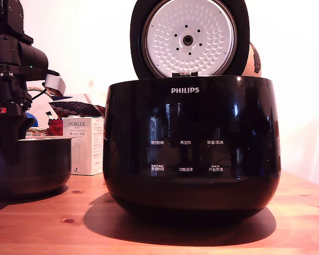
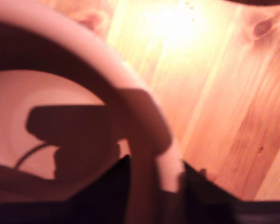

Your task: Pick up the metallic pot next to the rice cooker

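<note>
Where the wooden desk (image 1: pixel 202 241) spreads across the lower part of the exterior view, the rice cooker (image 1: pixel 191 149) dominates the middle, a glossy black rounded body marked PHILIPS with white button labels on its front. Its round lid (image 1: pixel 189 38) stands open at the cooker's twelve o'clock, showing a dimpled silver inner plate. At the cooker's nine o'clock in that view, near it but apart, sits the metallic pot (image 1: pixel 32 164), dark and bowl-shaped with a thin pale rim, resting on the desk and cut by the picture's edge. The black arm (image 1: pixel 10 69) comes down over the pot from its twelve o'clock. Between pot and cooker, farther back, stands a small white box (image 1: pixel 85 146) printed PORLEX. In the wrist view the pot's rim (image 2: pixel 140 121) curves through the picture, blurred, and the hand (image 2: pixel 154 186) straddles it: one dark finger (image 2: pixel 112 186) lies inside the bowl, the other outside over the wood, jaws apart with the rim between them. Whether the fingers already touch the rim cannot be told.
</note>
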Available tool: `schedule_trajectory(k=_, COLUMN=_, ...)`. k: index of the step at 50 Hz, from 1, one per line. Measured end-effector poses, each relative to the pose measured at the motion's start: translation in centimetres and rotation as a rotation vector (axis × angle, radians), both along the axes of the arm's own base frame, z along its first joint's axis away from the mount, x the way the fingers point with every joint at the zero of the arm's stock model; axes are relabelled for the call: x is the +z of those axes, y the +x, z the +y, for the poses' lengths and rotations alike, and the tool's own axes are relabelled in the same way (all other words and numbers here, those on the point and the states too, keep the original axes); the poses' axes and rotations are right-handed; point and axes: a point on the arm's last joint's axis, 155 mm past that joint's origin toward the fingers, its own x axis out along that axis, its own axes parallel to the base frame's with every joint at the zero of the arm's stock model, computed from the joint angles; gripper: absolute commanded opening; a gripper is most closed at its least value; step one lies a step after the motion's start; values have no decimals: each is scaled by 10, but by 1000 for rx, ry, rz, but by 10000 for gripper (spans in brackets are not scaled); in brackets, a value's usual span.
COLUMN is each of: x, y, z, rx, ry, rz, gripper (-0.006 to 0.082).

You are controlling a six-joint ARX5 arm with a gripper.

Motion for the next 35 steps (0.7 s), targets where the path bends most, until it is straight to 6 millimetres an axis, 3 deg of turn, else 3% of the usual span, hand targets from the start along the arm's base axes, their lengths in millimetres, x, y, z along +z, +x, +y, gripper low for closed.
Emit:
schedule_trajectory(k=8, x=2, y=-3, z=0, rx=-1, ry=1, rz=10, gripper=-26)
schedule_trajectory(k=16, x=11, y=4, z=0, rx=0, ry=0, rz=-17, gripper=-24)
schedule_trajectory(k=35, x=21, y=-5, z=3, rx=11, ry=8, rz=-10, gripper=-24)
